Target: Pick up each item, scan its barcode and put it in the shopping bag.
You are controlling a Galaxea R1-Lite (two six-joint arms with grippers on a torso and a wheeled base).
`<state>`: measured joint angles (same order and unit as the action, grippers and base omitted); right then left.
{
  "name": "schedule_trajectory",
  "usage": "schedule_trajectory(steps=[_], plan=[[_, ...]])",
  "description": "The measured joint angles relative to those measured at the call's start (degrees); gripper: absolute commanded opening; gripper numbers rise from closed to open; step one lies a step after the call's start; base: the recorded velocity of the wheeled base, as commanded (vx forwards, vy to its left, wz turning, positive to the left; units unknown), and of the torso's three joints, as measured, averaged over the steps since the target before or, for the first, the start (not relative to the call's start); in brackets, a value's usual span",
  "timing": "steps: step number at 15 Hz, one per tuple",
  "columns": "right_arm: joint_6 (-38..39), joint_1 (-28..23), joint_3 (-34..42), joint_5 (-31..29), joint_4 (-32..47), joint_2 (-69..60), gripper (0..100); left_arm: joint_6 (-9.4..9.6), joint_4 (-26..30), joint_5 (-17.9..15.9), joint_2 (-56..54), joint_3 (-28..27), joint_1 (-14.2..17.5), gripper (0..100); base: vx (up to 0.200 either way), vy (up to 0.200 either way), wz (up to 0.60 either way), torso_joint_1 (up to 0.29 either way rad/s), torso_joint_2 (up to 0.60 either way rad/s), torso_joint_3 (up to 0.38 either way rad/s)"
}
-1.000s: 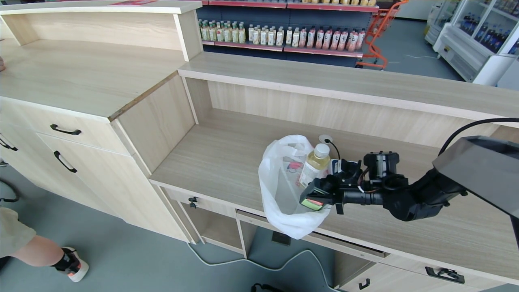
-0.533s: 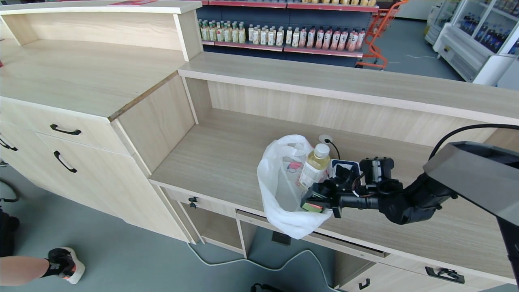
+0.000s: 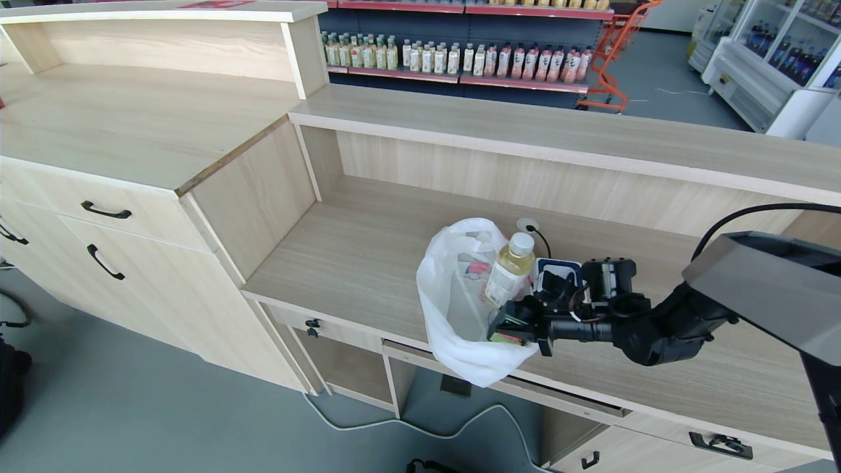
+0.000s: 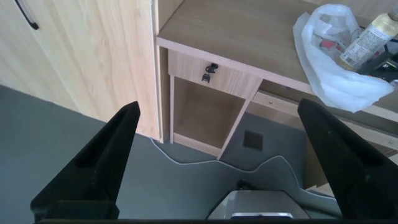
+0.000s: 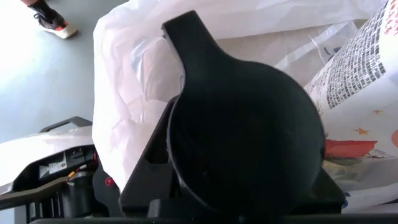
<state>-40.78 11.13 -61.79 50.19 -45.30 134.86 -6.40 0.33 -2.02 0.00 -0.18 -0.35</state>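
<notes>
While the shopping bag (image 3: 453,328) is stood open at the front edge of the surface (image 3: 368,263) with a bottle (image 3: 511,268) upright in it, a dark object (image 3: 507,330) is gripped by the right end effector (image 3: 517,325) at the bag's mouth. The left end effector (image 4: 217,107) is held with its fingers spread wide above the floor (image 4: 62,143).

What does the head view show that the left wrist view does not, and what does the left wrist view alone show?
Head view only: the shelves of bottles and an orange trolley behind the counter.
Left wrist view only: the left pincer, open, above the grey floor.
Both: the counter, the white shopping bag at its front edge, the drink bottle at the bag, and the small lock under the counter's edge.
</notes>
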Motion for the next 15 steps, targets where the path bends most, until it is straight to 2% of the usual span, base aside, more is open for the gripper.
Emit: schedule_trajectory(steps=[4, 8, 11, 15], plan=[[0.3, 0.0, 0.7, 0.1, 0.4, -1.4, 100, 0.00, 0.0, 0.0, 0.0, 0.0, 0.0, 100, 0.000, 0.000, 0.00, 0.000, 0.00, 0.000], [0.7, -0.2, 4.4, 0.1, 0.5, -6.3, 100, 0.00, 0.0, 0.0, 0.0, 0.0, 0.0, 100, 0.000, 0.000, 0.00, 0.000, 0.00, 0.000], [2.6, -1.5, 8.7, 0.1, 0.5, -13.4, 100, 0.02, 0.0, 0.0, 0.0, 0.0, 0.0, 100, 0.000, 0.000, 0.00, 0.000, 0.00, 0.000], [2.4, -6.2, 17.9, 0.1, 0.0, -24.8, 100, 0.00, 0.0, 0.0, 0.0, 0.0, 0.0, 100, 0.000, 0.000, 0.00, 0.000, 0.00, 0.000]])
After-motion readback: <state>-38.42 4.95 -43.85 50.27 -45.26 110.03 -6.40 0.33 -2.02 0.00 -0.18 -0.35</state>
